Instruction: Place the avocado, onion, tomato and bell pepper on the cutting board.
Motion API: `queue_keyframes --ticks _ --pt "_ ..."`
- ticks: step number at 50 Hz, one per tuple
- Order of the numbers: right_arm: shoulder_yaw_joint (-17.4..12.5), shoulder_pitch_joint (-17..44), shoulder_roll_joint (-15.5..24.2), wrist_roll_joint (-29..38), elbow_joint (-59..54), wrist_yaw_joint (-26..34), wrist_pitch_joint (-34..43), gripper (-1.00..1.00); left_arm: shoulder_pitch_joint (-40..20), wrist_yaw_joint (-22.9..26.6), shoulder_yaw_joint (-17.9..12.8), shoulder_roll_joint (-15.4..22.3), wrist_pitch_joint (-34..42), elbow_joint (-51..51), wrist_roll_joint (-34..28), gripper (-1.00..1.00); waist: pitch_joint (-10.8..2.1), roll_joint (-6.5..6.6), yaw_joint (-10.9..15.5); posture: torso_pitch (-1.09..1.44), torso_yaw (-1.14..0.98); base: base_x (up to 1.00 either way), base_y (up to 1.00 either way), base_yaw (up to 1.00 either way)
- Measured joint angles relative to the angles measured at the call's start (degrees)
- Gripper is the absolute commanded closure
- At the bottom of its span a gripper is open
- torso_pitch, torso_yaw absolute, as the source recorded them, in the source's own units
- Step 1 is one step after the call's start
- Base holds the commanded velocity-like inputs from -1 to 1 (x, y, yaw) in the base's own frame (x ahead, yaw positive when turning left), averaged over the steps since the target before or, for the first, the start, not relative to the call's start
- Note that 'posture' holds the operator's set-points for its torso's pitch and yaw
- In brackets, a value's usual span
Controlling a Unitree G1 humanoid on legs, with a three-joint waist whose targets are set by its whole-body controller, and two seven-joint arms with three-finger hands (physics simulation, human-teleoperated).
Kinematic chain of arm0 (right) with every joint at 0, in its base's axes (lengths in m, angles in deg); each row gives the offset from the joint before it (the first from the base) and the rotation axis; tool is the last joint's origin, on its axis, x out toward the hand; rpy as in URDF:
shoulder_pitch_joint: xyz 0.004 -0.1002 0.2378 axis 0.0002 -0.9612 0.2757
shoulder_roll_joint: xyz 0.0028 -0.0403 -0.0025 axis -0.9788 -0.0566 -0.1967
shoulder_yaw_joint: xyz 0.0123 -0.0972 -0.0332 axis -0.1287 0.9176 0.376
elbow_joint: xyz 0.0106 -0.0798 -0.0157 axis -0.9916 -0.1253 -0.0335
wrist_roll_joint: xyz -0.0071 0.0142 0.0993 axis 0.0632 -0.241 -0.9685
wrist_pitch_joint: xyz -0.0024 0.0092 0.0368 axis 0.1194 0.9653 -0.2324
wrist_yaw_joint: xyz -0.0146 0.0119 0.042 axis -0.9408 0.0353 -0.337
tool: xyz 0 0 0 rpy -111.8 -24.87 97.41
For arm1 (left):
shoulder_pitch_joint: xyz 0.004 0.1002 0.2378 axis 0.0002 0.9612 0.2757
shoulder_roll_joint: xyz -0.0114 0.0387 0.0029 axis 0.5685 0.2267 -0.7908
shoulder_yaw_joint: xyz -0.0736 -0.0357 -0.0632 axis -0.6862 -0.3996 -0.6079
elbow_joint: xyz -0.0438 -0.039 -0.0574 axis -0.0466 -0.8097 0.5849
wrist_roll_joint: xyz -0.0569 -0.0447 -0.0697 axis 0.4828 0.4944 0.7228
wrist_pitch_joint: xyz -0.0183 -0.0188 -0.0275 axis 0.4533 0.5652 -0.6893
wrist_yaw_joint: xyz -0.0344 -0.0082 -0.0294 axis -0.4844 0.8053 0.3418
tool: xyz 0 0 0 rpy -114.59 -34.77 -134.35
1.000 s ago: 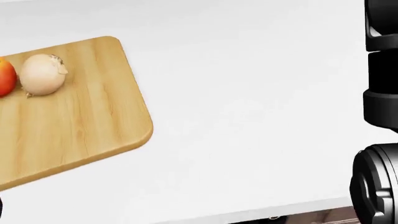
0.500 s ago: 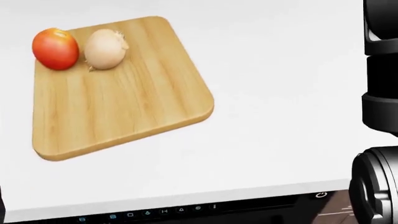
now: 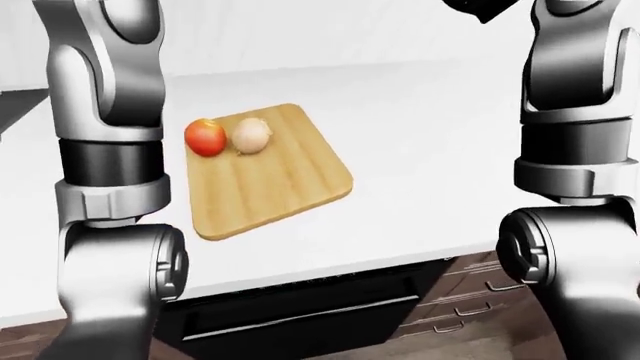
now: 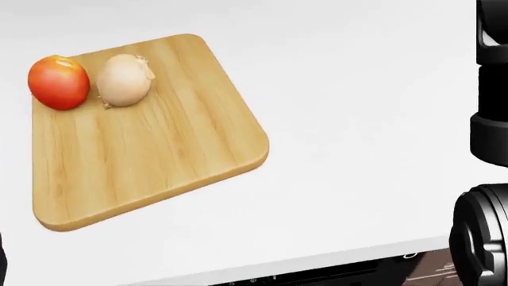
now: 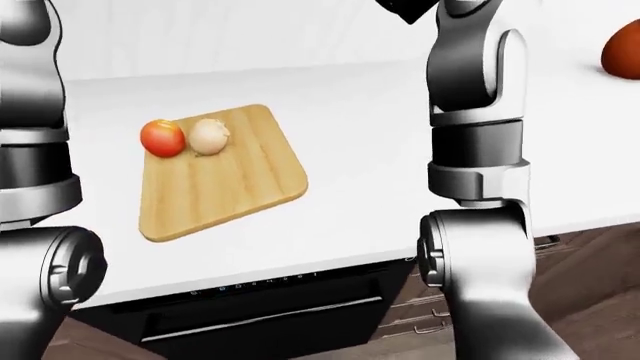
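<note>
- White counter [image 4: 357,149] fills most of the head view, with a dark oven front [image 3: 300,315] under its edge in the eye views; everything below is placed relative to the board.
- Board [image 4: 150,143] lies flat on the counter, turned a little askew, most of its wood bare.
- Tomato [image 4: 58,82] sits at the board's top-left corner in the head view, overhanging the left edge slightly.
- Onion [image 4: 124,80] rests just right of the tomato, touching it or nearly so, well inside the board's top edge.
- I judge the two were set tight into one corner so the rest of the board stays free for the avocado and pepper.
- Neither avocado nor pepper shows on the board. A reddish-brown round thing [image 5: 622,49] shows far right of the board at the right-eye view's edge; it is cut off, so I cannot tell what it is.
- Left arm [image 3: 105,150] rises left of the board and right arm [image 5: 475,150] rises right of it, both lifted out of the top of the eye views.
- Neither hand is in view, so I cannot tell whether the fingers are apart, together or clamped on anything.
- Raised like this, the arms hang clear of the board and cannot knock the two pieces.
- By my judgement the task is half done, and the next fetch lies right of the board.
</note>
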State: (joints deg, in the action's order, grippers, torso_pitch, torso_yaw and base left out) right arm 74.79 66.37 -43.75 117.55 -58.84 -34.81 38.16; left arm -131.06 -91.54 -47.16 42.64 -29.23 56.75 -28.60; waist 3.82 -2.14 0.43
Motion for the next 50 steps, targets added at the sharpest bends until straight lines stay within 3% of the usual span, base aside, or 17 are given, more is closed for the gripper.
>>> queue_keyframes --ticks 2,6,8,10,18,21,24,31,43,50 --pt "0.2 -0.6 0.0 0.0 -0.2 -0.2 -0.3 0.96 0.9 -0.1 0.0 -0.4 -0.1 0.1 0.0 1.0 0.77 0.56 0.1 0.0 0.0 0.0 0.0 0.0" --pt "0.6 -1.3 -0.4 0.1 -1.8 0.0 0.2 0.96 1.6 0.6 0.6 -0.6 0.0 -1.2 0.0 1.0 0.76 1.57 -0.4 0.0 0.0 0.0 0.3 0.0" --pt "0.6 -2.3 -0.5 0.2 -2.6 0.2 0.7 0.96 2.1 1.0 1.1 -0.9 0.0 -1.6 -0.1 1.0 -0.19 -0.22 -0.8 0.0 0.0 0.0 0.67 0.0" --pt "0.3 -2.2 -0.4 0.1 -2.6 0.4 1.2 0.96 1.8 1.2 1.2 -0.7 0.0 -1.3 -0.1 1.0 -1.16 -0.79 -1.0 0.0 0.0 0.0 0.46 0.0" --pt "-0.4 -1.6 0.0 0.4 -0.3 -0.6 0.8 0.96 0.9 0.0 0.8 -0.5 -0.8 1.3 0.0 1.0 -1.34 4.33 -1.2 0.0 0.0 0.0 0.41 0.0" --pt "-0.3 -1.2 -0.2 0.3 -0.4 -0.5 1.0 0.95 0.8 0.2 0.6 -0.1 -0.9 0.9 0.0 1.0 -1.26 7.59 -1.2 0.0 0.0 0.0 0.09 0.0" --pt "0.5 -2.3 -1.0 -0.2 0.2 -0.1 0.6 0.95 2.0 -0.1 -0.4 0.2 -0.5 0.9 0.1 1.0 0.18 4.97 -0.7 0.0 0.0 0.0 0.0 0.0" --pt "0.8 -1.4 -1.1 -1.1 -0.7 0.6 0.4 0.96 2.0 0.7 -0.6 0.2 0.7 -0.9 0.1 1.0 1.1 -0.43 0.2 0.0 0.0 0.0 0.0 0.0" --pt "0.2 -1.3 -0.6 -2.0 -1.1 1.5 2.5 0.97 0.6 0.2 0.3 -0.2 -0.6 0.1 -0.1 1.0 0.02 1.85 -0.2 0.0 0.0 0.0 0.0 0.0" --pt "0.1 -1.5 -0.8 -2.7 -2.0 1.0 2.9 0.97 0.5 0.3 0.4 -0.2 -0.9 -0.8 -0.1 1.0 0.07 2.47 -0.5 0.0 0.0 0.0 0.0 0.0"
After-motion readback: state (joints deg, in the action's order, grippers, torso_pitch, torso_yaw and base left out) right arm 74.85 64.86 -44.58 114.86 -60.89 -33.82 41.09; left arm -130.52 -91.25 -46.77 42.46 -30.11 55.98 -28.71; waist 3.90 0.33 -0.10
